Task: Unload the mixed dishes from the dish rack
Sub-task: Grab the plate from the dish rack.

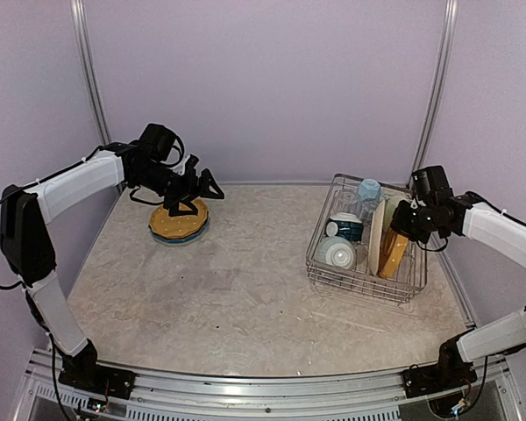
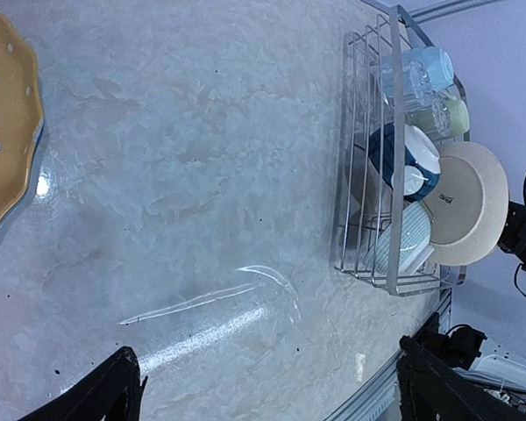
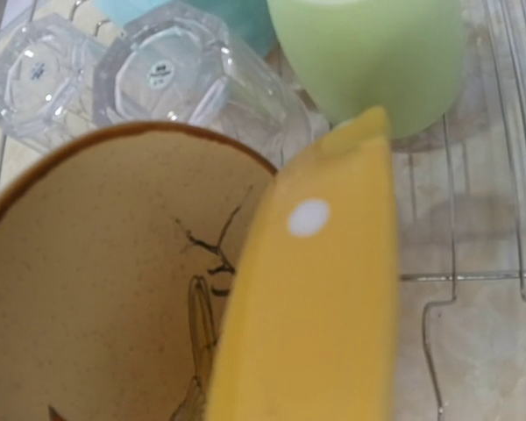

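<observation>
Glaze, glass, wire and a polished marbled top.

The table (image 2: 202,175) under me has a pale marbled surface, smooth and glossy enough to carry bright streaks of light. The dish rack (image 2: 391,175) is shiny silver metal wire. Inside it, the yellow plate (image 3: 324,307) wears a smooth, glossy glaze with a white dot, while the cream plate (image 3: 96,281) looks duller, finely speckled, with a brown rim. The tumblers (image 3: 171,74) are clear faceted glass. The pale green mug (image 3: 368,53) is smooth with a soft sheen. One bowl (image 2: 403,250) shows fine ribbed stripes. The orange plate (image 2: 4,123) is glossy glazed too. My left arm's shell (image 1: 74,184) looks like matt white plastic.
</observation>
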`<state>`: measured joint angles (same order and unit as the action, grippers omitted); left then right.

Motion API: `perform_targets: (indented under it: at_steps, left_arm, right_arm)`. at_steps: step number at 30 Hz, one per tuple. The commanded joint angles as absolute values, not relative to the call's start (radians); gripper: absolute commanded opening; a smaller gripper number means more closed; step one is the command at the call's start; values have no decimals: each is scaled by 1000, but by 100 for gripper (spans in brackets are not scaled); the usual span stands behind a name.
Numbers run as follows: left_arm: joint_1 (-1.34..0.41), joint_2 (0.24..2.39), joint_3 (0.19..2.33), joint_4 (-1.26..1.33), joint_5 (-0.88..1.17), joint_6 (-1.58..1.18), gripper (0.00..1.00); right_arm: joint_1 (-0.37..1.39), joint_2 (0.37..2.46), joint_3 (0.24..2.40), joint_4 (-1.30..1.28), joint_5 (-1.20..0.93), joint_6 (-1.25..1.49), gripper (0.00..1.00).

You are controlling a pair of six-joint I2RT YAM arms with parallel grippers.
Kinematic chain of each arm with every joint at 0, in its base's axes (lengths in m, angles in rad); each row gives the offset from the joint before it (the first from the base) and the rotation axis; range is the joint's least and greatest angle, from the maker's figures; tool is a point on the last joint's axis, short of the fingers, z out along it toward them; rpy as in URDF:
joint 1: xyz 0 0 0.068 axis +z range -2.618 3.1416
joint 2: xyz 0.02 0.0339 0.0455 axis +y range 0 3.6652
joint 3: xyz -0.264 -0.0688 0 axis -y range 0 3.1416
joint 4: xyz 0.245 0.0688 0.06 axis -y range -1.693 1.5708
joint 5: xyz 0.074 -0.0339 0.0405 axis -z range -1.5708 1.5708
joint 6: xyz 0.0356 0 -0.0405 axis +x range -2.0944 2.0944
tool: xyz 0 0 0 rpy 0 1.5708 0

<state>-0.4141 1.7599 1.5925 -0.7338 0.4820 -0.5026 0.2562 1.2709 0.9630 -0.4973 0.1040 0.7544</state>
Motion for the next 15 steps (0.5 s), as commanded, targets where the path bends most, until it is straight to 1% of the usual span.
perform_targets:
  at_steps: [1, 10, 15]
  left_arm:
    - [-423, 1775, 1607, -748, 480, -480, 97]
    - [-422, 1778, 1609, -750, 488, -484, 97]
    - [-422, 1778, 1610, -749, 496, -486, 97]
  right_arm:
    - [256, 1227, 1014, -549, 137, 771, 0]
    - [256, 1138, 1133, -659, 186, 754, 0]
    - [256, 1098, 1175, -688, 209, 644, 0]
